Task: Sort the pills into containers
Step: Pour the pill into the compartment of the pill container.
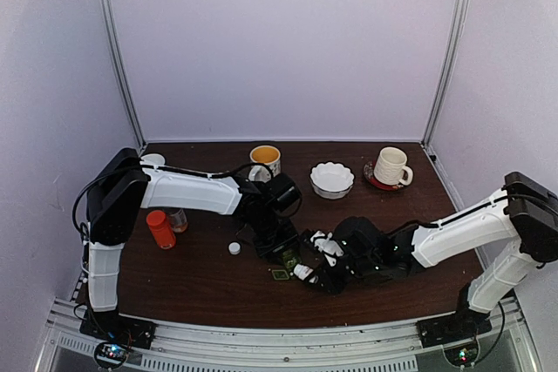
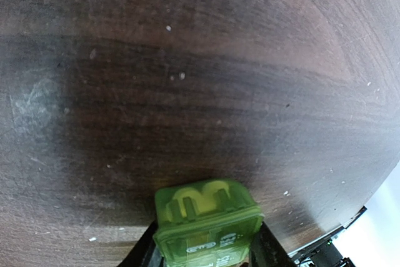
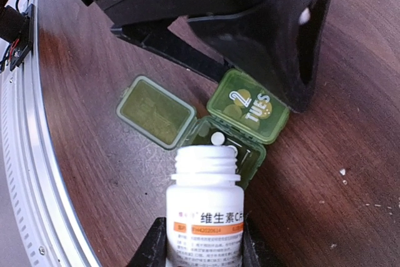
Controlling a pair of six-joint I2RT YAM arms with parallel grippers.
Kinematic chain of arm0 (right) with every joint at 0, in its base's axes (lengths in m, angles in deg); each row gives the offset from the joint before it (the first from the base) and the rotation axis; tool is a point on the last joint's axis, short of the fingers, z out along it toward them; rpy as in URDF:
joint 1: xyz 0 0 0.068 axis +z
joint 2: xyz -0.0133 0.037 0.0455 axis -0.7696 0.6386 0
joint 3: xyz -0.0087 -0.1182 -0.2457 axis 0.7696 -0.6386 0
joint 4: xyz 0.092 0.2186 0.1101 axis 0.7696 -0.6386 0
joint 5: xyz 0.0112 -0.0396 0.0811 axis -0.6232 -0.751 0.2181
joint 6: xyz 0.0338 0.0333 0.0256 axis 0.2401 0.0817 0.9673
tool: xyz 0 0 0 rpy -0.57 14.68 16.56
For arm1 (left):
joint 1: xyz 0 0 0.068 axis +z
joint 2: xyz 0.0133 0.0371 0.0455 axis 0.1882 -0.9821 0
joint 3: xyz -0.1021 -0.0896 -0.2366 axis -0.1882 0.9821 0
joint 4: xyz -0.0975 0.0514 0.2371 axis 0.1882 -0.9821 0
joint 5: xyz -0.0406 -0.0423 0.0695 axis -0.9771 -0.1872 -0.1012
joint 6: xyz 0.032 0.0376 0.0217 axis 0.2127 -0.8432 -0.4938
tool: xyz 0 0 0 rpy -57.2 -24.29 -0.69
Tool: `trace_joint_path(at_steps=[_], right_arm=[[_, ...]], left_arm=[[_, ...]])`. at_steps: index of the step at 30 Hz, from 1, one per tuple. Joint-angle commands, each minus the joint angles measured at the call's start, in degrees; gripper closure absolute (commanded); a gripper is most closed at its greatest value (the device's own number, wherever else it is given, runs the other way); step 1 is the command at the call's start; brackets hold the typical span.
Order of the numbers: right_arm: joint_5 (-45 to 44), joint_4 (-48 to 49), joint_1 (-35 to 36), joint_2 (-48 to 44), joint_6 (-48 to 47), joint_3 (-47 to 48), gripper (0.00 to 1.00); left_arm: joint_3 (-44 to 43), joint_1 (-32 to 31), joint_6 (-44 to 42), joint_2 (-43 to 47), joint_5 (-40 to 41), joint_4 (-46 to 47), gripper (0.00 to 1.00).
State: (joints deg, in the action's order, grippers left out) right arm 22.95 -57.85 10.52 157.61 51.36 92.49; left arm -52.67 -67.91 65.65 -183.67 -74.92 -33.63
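While the left gripper (image 2: pixel 206 251) clamps a translucent green plastic pill box (image 3: pixel 247 105), the right gripper (image 3: pixel 203 245) clamps a white plastic bottle (image 3: pixel 206 186) at its four o'clock.

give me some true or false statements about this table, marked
1. The right hand holds a white bottle with its cap off. True.
2. The pill box compartment marked TUES is open. False: it is shut; the one beside it is open.
3. The left hand grips one end of the pill box. True.
4. The orange bottle stands inside the white bowl. False: it stands on the table at the left, far from the bowl.
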Motion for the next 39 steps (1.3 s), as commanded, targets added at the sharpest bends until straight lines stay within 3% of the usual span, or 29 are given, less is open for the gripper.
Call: trace_joint_path(at_steps=[1, 6, 18, 34, 39], right_arm=[[-1.74, -1.06, 0.14, -4.48, -0.68, 0.45, 0.96], [-3.19, -1.44, 0.31, -8.39, -1.56, -0.2, 0.94], [-1.05, -2.51, 0.35, 1.05, -0.38, 1.31, 0.96], [-2.09, -12.07, 0.42, -3.72, -2.01, 6.19, 0.95], [-1.6, -10.94, 0.51, -2.0, -1.83, 5.77, 0.95]], left_arm=[[1.02, -0.16, 0.6, -2.05, -1.19, -1.93, 0.65], [1.16, -0.02, 0.72, -1.66, -0.82, -1.94, 0.65], [0.55, -0.03, 0.43, -2.16, -1.33, -1.93, 0.65], [0.48, -0.06, 0.56, -2.25, -1.52, -1.93, 0.65], [0.47, -0.06, 0.44, -2.36, -1.61, -1.93, 0.65]])
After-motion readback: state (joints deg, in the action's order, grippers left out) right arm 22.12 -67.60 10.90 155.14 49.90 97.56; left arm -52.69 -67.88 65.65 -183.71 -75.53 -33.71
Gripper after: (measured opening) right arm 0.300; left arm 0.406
